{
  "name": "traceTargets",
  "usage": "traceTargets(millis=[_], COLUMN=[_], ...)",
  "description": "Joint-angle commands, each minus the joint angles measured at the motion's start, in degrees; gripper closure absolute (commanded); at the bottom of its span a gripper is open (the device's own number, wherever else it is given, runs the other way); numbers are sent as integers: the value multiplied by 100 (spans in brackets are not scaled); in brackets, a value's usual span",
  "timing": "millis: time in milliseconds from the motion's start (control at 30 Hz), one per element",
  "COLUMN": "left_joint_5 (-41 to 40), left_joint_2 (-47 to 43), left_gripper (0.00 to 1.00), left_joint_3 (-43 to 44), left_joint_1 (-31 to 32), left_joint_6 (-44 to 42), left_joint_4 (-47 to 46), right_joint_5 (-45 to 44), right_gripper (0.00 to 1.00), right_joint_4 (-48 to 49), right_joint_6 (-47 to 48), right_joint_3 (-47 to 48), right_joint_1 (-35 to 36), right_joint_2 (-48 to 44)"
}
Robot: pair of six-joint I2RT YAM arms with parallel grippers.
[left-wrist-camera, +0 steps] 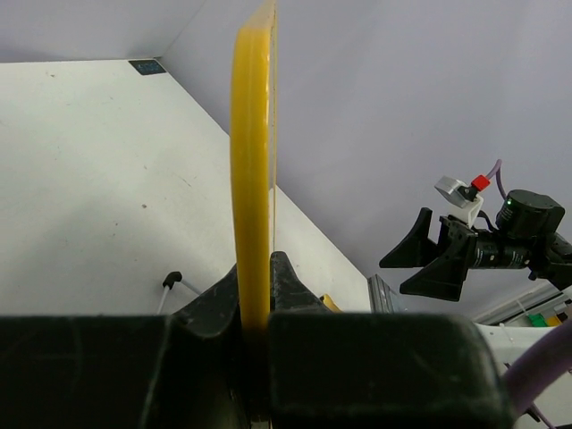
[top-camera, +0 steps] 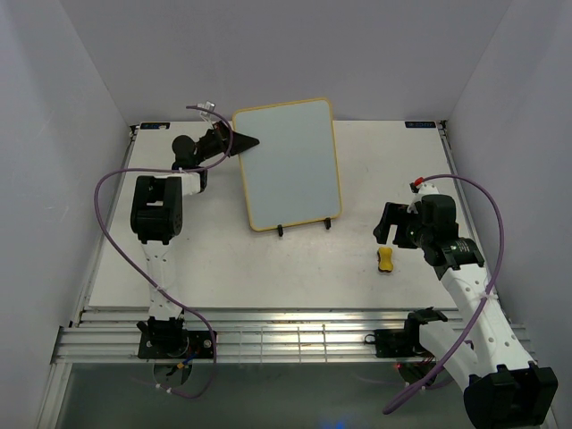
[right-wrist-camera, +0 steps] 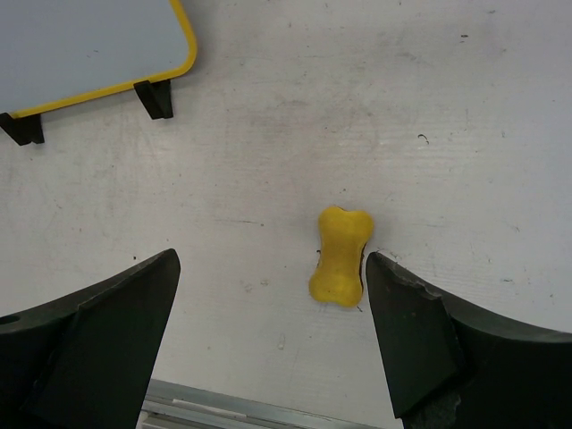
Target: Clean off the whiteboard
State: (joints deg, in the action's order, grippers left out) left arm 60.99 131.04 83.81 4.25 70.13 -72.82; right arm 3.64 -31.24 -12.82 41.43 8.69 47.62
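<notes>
Propped near-upright mid-table (top-camera: 375,170) on two small black feet (top-camera: 281,231): glossy white rectangular whiteboard (top-camera: 290,164) with thin yellow frame. Clamped at its upper-left edge by left gripper (top-camera: 239,143). Seen edge-on from that wrist, face hidden, rim bottom lost between black fingers (left-wrist-camera: 357,366). Spread wide apart above small yellow bone-shaped eraser block (right-wrist-camera: 340,256), not touching: right gripper (right-wrist-camera: 270,264), finger bases cut off.

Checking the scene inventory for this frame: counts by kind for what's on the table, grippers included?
whiteboard: 1
yellow eraser: 1
grippers: 2 (left gripper clamped on the whiteboard's edge, right gripper open over the yellow eraser)
total: 4
</notes>
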Motion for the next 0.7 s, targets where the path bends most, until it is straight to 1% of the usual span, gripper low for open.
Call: traceTargets(millis=[0, 67, 200, 267, 300, 467, 667], left_joint_5=[-88, 26, 53, 44, 36, 27, -8], left_joint_2=[-238, -115, -175, -211, -228, -167, -176], left_gripper=[100, 95, 93, 88, 84, 69, 66], left_joint_3=[21, 144, 162, 153, 153, 74, -75], left_joint_1=[41, 49, 84, 111, 128, 129, 129], left_joint_6=[54, 97, -77, -323, -377, -500, -632], left_joint_4=[-313, -198, -40, 232, 302, 417, 356], right_joint_5=[110, 137, 128, 146, 163, 172, 216], right_gripper=[10, 10, 10, 10, 10, 10, 10], right_joint_4=[259, 268, 294, 312, 321, 295, 268], right_joint_6=[122, 113, 113, 113, 113, 104, 104], right_joint_3=[5, -12, -73, -91, -83, -56, -21], right_joint_1=[19, 19, 19, 19, 10, 19, 19], right_joint_2=[-7, -7, -51, -51, -42, -59, -103])
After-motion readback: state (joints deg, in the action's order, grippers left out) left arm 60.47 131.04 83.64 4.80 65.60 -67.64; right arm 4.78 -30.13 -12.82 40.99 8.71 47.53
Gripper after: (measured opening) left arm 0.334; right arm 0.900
